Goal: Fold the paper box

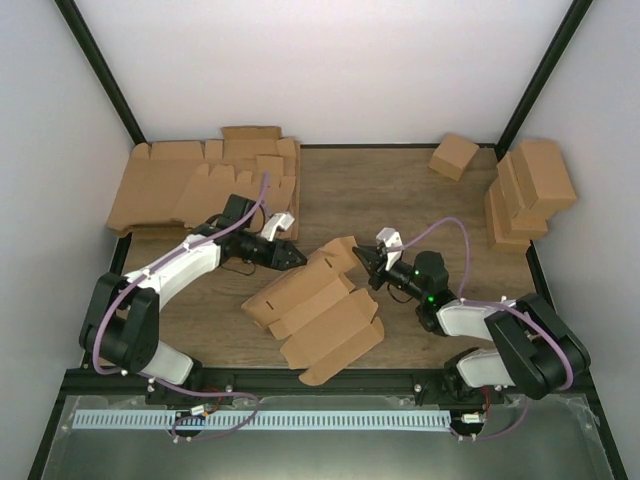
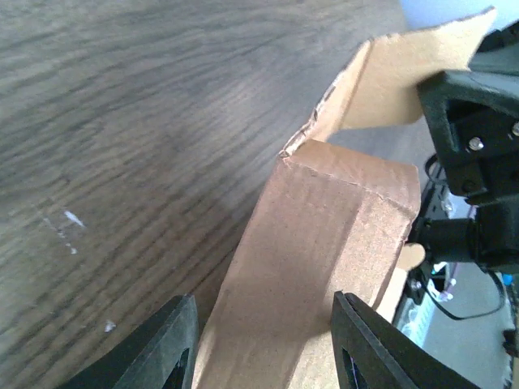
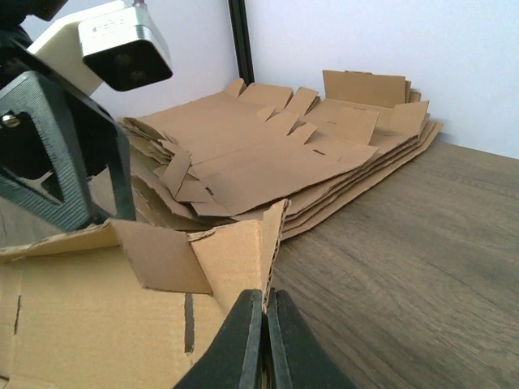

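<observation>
The paper box (image 1: 322, 312) is a brown cardboard blank lying partly unfolded in the middle of the table. My right gripper (image 1: 362, 258) is shut on the thin edge of a raised flap (image 3: 274, 243) at the box's far right corner, and in the right wrist view its jaws (image 3: 266, 297) pinch the corrugated edge. My left gripper (image 1: 296, 256) is at the middle of the box's far left side. In the left wrist view it (image 2: 263, 314) stands open astride a raised cardboard panel (image 2: 324, 235), with a gap showing at the left finger (image 2: 166, 344).
A stack of flat cardboard blanks (image 1: 200, 185) lies at the back left. Folded boxes (image 1: 530, 195) are piled at the back right, with a single one (image 1: 453, 155) near the back wall. Black frame posts stand at the corners.
</observation>
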Controlling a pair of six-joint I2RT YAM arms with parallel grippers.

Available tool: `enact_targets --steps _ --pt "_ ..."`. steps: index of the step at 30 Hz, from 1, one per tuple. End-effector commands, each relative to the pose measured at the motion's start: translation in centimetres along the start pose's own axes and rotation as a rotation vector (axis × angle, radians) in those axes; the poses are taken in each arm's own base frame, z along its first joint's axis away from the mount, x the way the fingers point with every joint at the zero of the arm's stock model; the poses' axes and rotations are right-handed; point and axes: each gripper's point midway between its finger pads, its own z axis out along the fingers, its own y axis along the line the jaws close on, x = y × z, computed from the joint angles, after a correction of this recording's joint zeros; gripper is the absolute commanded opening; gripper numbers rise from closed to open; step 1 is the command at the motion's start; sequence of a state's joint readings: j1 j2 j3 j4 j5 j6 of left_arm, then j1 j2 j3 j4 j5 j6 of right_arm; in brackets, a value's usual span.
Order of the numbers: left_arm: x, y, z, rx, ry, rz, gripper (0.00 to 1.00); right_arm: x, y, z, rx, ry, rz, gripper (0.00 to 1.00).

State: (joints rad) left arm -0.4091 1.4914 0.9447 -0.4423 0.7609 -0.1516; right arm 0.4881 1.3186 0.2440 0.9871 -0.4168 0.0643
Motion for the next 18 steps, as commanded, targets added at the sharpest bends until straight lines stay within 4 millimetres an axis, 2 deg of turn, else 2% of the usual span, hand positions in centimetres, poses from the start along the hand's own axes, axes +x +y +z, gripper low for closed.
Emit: enact_targets --steps 1,7,10,13,15,18 --pt "0.5 -1.9 0.3 0.107 0.007 0.053 0.48 -3.0 -0.2 1.0 0.007 -0.093 -0.043 0.01" --pt "1.1 -0.5 1.5 0.07 0.035 0.027 0.48 -2.6 -0.4 2.4 -0.003 -0.067 -0.039 0.01" --pt "0.4 0.1 2.0 0.053 0.044 0.025 0.48 -2.4 -0.4 3.0 -0.011 -0.059 -0.036 0.01" --pt "-0.1 -0.4 2.4 0.093 0.061 0.018 0.47 -2.0 -0.5 3.3 -0.008 -0.034 -0.015 0.01" --pt "-0.2 -0.5 2.6 0.106 0.089 -0.007 0.43 -1.9 -0.7 3.5 0.01 0.007 0.023 0.01" --pt "-0.4 -1.1 2.4 0.131 0.127 -0.038 0.39 -3.0 -0.8 4.7 0.005 0.091 0.077 0.01"
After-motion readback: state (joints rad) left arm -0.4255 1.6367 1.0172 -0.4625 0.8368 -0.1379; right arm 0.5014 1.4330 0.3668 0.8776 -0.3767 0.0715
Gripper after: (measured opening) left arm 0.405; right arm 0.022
